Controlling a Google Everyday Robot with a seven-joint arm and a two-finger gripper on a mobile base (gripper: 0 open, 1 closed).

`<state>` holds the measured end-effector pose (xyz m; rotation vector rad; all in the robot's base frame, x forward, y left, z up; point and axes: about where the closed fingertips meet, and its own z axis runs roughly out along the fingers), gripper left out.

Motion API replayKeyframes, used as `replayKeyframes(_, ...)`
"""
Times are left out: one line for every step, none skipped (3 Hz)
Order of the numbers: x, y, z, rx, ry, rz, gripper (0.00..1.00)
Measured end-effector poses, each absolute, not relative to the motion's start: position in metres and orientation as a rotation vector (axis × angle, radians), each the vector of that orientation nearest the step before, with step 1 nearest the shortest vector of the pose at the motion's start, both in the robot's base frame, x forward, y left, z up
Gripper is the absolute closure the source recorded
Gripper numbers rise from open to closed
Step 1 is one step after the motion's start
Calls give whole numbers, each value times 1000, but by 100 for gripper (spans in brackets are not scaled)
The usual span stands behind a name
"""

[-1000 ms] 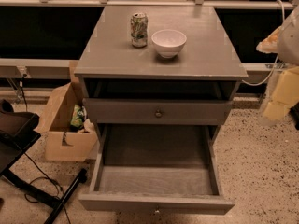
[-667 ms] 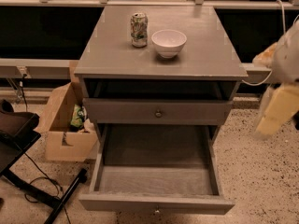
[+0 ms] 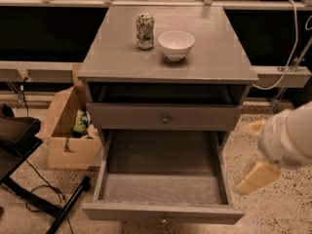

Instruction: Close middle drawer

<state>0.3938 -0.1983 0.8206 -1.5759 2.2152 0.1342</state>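
The middle drawer [image 3: 163,189] is pulled far out of the grey cabinet. It is a long shallow grey box, empty inside, with its flat front [image 3: 163,213] and small round knob [image 3: 163,221] at the bottom of the view. My gripper [image 3: 251,152] hangs at the right, just outside the drawer's right side wall and a little above it. Its two yellowish fingers [image 3: 256,177] stand apart with nothing between them. The white arm [image 3: 290,138] reaches in from the right edge.
The upper drawer front [image 3: 165,117] with its knob is pushed in. A green can [image 3: 145,30] and a white bowl [image 3: 176,44] stand on the cabinet top [image 3: 214,57]. A cardboard box [image 3: 68,130] and a black stand's legs [image 3: 44,199] lie on the floor at the left.
My gripper and arm have come down and to the left, from beside the cabinet top to beside the open drawer's right side. The drawer has not moved.
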Motion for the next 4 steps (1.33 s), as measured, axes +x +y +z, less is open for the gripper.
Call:
replayKeyframes(377, -190, 729, -1542, 2279, 220, 38)
replayKeyframes(351, -184, 645, -1522, 2356, 310, 62)
replayKeyframes(328, -182, 581, -1472, 2422, 398, 85)
replayKeyframes(325, -180, 569, -1461, 2430, 419, 100)
